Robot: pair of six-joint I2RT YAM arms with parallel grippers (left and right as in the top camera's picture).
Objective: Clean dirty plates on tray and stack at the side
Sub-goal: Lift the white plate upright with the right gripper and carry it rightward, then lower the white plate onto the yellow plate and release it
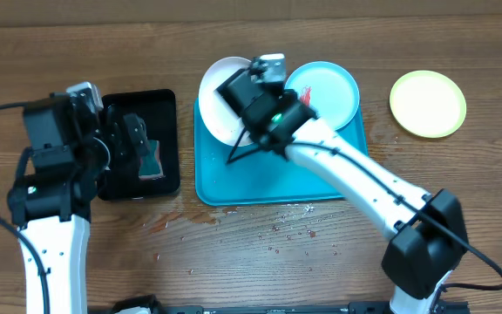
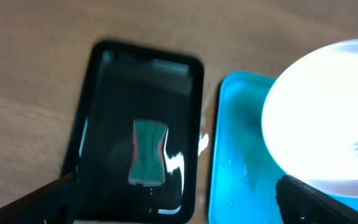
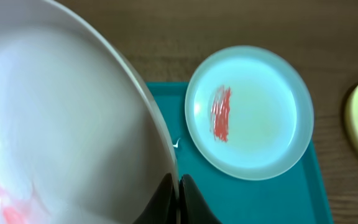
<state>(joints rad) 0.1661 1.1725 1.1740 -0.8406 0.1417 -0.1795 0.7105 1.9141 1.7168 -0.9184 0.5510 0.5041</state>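
At the tray's [image 1: 268,179] far-left corner, white plate [image 1: 219,92] in right jaws.

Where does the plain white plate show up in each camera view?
Overhead: white plate, upper centre, over the turquoise tray's upper-left corner.
Left wrist: white plate at the right edge, glaring bright, above the tray.
Right wrist: white plate fills the left half, its rim pinched by the right gripper.
Shared landmark: the turquoise tray, in all three.
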